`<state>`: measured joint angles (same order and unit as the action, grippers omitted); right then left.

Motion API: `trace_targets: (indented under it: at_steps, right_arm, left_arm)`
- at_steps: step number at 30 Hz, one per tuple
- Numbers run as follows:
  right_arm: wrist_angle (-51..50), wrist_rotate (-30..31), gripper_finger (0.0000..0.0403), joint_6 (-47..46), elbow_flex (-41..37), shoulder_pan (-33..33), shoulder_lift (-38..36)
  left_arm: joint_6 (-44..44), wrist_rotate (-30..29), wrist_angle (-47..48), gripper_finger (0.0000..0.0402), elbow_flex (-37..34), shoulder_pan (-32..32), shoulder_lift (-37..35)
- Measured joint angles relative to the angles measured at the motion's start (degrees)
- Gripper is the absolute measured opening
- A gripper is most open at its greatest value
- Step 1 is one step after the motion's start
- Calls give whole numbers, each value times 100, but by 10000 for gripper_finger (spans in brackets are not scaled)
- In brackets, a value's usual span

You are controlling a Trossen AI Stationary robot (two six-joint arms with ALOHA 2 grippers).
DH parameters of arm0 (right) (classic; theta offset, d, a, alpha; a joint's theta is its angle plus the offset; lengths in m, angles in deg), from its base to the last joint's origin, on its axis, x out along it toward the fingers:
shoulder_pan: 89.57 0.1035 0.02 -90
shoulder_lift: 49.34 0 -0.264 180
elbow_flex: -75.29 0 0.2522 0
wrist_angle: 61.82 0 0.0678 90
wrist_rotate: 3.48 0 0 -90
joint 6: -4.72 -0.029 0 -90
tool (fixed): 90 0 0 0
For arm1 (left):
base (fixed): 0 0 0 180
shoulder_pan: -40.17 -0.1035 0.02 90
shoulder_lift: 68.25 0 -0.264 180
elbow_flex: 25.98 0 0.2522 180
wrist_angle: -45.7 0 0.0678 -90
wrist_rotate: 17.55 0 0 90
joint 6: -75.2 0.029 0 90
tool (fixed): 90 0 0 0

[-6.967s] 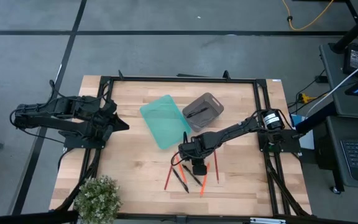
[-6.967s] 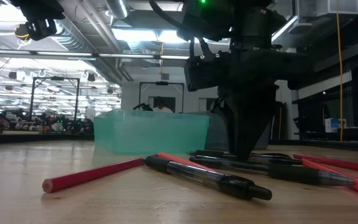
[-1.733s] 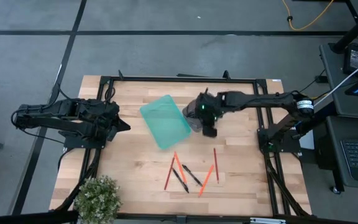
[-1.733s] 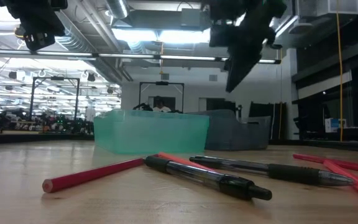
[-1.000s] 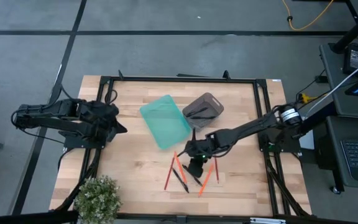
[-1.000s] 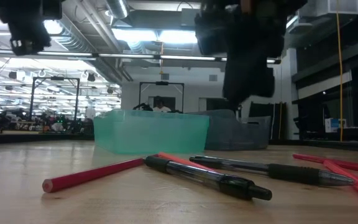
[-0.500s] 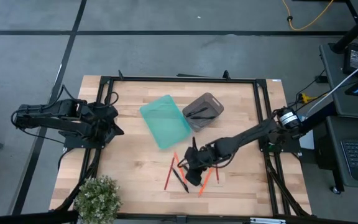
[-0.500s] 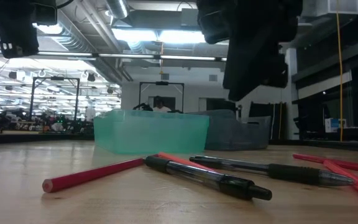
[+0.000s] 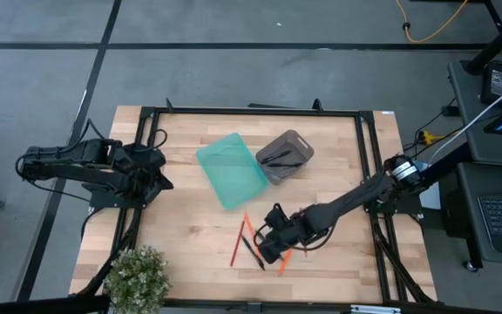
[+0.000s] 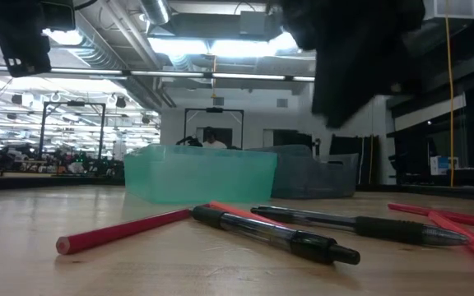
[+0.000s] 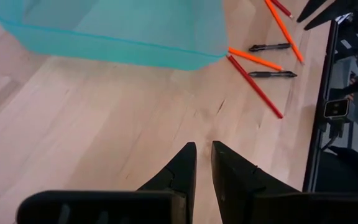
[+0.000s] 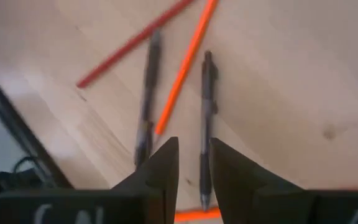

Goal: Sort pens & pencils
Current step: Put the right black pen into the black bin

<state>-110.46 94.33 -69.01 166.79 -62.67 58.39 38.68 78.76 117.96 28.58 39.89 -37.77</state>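
Note:
Two black pens [image 12: 146,99] [image 12: 207,118] lie flat on the table among orange-red pencils [image 12: 185,74] [image 12: 129,43]. They also show in the low view, the pens [image 10: 278,234] [image 10: 360,224] and a red pencil [image 10: 122,230]. My right gripper [image 12: 194,162] hangs above them near the table's front middle [image 9: 273,240]. Its fingers are a little apart and empty, one pen showing below the gap. My left gripper [image 11: 204,162] is slightly open and empty at the table's left [image 9: 166,179]. More pens lie in the grey bin [image 9: 283,155].
A teal bin [image 9: 232,169] stands at the table's middle, next to the grey bin behind the sticks. A potted plant [image 9: 138,277] sits at the near left corner. A black frame [image 9: 251,112] runs round the tabletop. Bare wood lies to the left of the pencils.
My right gripper has gone toward the table's near edge, ending over the pens and pencils. One pen has gone from the table into the grey bin, and the right orange pencil has turned a little.

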Motion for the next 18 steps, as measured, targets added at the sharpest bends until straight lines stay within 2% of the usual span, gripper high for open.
trace_targets:
  at_steps: [8, 18]
  right_arm:
    - [332, -367, 90, -385, 196, 66, 699]
    - [-750, -334, 90, -390, 756, 70, 1031]
  left_arm:
    - [267, -2, 9, 43, 0, 0, -1]
    - [276, -3, 229, 43, 0, -2, 1]
